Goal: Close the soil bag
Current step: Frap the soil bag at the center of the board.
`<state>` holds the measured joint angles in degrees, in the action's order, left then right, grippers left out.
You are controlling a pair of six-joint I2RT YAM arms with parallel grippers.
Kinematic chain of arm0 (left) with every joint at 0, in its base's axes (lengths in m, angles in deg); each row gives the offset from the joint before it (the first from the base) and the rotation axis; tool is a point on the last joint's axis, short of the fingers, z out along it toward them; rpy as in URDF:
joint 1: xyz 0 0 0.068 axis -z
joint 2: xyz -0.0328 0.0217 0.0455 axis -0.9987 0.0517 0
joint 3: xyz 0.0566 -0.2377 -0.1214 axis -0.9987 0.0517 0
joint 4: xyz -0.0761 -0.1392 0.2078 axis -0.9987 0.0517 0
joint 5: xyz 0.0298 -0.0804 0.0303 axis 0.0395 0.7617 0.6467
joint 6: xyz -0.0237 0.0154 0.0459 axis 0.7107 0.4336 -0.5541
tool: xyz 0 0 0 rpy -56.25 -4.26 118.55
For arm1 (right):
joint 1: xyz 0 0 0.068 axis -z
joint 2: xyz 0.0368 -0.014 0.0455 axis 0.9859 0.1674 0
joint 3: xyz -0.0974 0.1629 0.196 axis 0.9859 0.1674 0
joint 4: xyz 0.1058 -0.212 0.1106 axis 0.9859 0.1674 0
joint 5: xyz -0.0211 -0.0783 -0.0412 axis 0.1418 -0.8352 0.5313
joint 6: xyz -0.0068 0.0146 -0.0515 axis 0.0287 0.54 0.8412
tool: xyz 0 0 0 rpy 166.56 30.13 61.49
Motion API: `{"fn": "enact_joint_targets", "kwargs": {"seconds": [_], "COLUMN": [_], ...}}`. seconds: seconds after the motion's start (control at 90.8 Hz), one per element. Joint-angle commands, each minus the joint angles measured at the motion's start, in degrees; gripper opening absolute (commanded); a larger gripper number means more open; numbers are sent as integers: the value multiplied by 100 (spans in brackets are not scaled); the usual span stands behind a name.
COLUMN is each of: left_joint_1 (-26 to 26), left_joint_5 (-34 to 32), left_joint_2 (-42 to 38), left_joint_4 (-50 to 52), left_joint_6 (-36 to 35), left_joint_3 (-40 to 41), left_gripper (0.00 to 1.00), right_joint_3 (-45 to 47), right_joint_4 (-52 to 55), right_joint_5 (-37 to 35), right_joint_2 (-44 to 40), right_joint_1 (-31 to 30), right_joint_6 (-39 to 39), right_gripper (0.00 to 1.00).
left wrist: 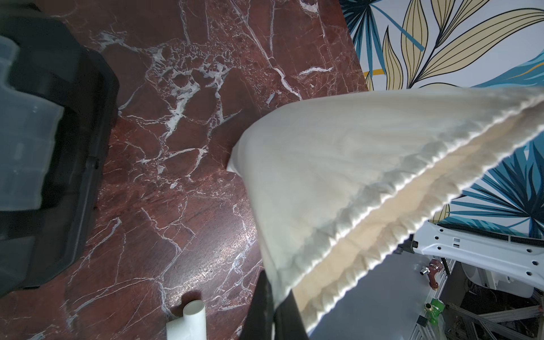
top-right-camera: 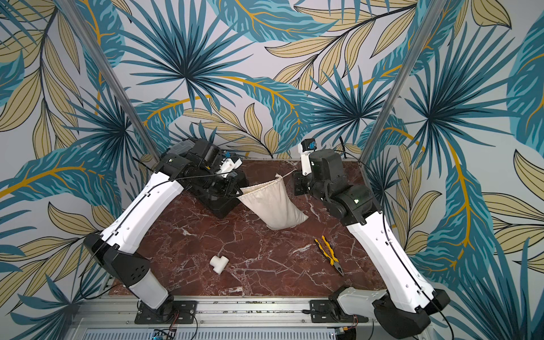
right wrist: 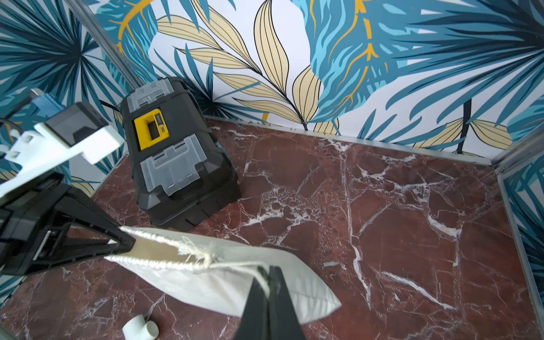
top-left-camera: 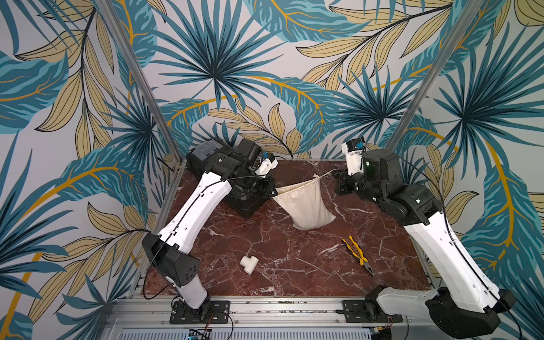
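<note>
Right wrist view: my right jaws are clamped on the cord (right wrist: 238, 265), which runs taut from the knot at the rim of the bag (right wrist: 206, 282). My left jaws pinch the rim's opposite corner, anchoring it so a pull should gather the mouth rather than drag the bag. In both top views the bag (top-left-camera: 304, 206) (top-right-camera: 272, 209) hangs between them, just below centre. Its bottom seems to rest on the surface (top-left-camera: 265, 265), and its mouth is not yet closed.
</note>
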<state>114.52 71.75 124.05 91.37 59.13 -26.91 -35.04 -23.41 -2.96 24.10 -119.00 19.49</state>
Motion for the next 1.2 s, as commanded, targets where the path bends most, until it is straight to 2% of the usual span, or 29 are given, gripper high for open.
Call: {"fn": "enact_joint_targets", "kwargs": {"seconds": [0.0,0.099,0.275,0.352,0.441,0.507,0.584,0.628,0.705,0.749,0.771,0.903,0.991,1.068,1.19], "left_joint_1": [-113,-117,-113,-118,-119,-119,-127,-135,-133,-136,-131,-139,-143,-146,-132], "left_joint_5": [-353,-247,-116,-68,60,79,47,-32,-191,-304,-375,-749,-766,-631,-332], "left_joint_2": [47,38,-29,-101,-126,-138,-179,-216,-317,-415,-469,-828,-1030,-1117,-978], "left_joint_4": [478,414,309,149,-24,-160,-308,-409,-634,-786,-886,-1504,-2174,-2677,-2872], "left_joint_6": [-133,-85,-107,-84,-59,-31,-27,-14,13,29,29,87,113,98,122], "left_joint_3": [-54,-51,160,337,383,380,386,378,398,441,477,751,957,1150,1055], "left_gripper": [0,1,7,17,22,34,40,48,73,96,99,100,100,100,100], "right_joint_3": [116,216,182,120,-86,-258,-388,-446,-543,-593,-638,-1003,-1157,-974,-344], "right_joint_4": [-920,-1206,-1559,-1894,-2026,-2035,-2060,-2066,-2026,-2006,-1986,-1749,-1707,-1979,-2720], "right_joint_5": [-635,-368,-430,-204,196,532,855,927,891,829,794,445,136,-84,-180], "right_joint_2": [-215,-193,-42,12,201,410,591,667,744,772,781,922,982,898,651], "right_joint_1": [104,107,104,102,106,102,105,93,95,98,94,100,99,100,100], "right_joint_6": [15,112,101,110,85,51,18,-2,15,49,73,149,177,203,63], "right_gripper": [0,0,0,0,0,0,0,0,0,0,0,0,0,0,0]}}
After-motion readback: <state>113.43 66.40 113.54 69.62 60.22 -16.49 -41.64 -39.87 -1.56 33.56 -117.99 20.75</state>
